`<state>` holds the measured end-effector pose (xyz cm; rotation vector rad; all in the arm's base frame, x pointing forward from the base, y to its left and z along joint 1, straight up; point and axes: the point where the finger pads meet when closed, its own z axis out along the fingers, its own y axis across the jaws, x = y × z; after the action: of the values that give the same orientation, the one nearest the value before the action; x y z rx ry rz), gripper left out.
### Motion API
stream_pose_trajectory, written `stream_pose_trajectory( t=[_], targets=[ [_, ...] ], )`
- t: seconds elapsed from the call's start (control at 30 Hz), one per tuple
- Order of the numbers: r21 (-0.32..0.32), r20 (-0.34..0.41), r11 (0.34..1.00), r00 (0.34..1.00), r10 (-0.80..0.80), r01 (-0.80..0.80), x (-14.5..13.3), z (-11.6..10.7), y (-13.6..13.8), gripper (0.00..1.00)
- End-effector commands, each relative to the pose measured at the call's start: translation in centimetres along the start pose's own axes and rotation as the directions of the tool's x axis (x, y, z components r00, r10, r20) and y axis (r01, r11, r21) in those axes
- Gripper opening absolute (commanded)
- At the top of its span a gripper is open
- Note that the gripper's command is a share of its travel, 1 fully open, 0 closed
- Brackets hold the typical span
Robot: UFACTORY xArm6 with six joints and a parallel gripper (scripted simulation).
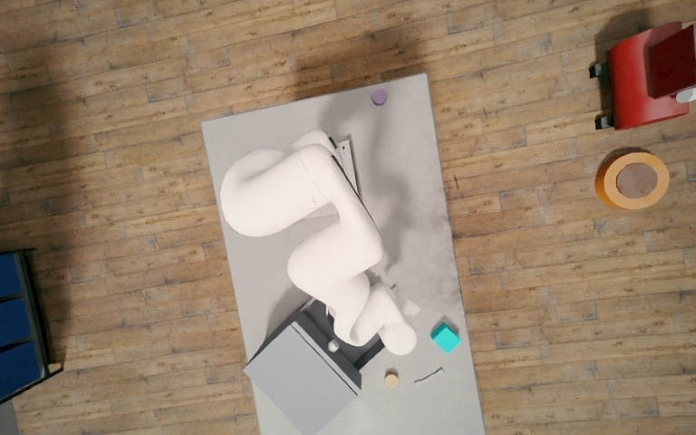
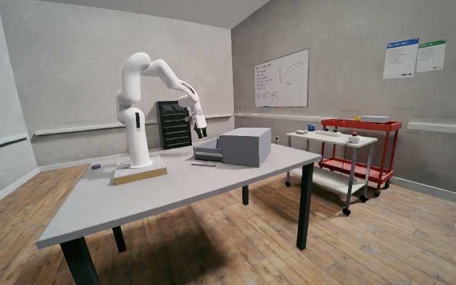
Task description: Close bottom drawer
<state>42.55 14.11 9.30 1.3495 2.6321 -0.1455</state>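
Black two-finger gripper [image 2: 201,133] hangs above grey pulled-out bottom drawer [image 2: 206,151] of boxy grey cabinet [image 2: 245,146], jaws approx. half open w/ nothing between; drawer sits well out, on grey table [image 2: 174,190].

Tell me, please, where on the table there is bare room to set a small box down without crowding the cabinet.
The long stretch of table in front of the arm's base, toward the exterior camera, shows nothing on it. It is crowded by the cabinet and its open bottom drawer, where the teal cube, tan disc and gripper sit.
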Motion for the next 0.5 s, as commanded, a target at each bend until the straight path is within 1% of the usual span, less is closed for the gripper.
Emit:
stream_pose_trajectory(
  t=[0.0, 0.47],
  targets=[
    [-0.004, 0.001, 1.0, 1.0, 0.001, -0.001, 0.0, 0.4, 0.1, 0.6],
    [-0.004, 0.001, 1.0, 1.0, 0.001, -0.001, 0.4, 2.1, 0.2, 0.6]
  ],
)
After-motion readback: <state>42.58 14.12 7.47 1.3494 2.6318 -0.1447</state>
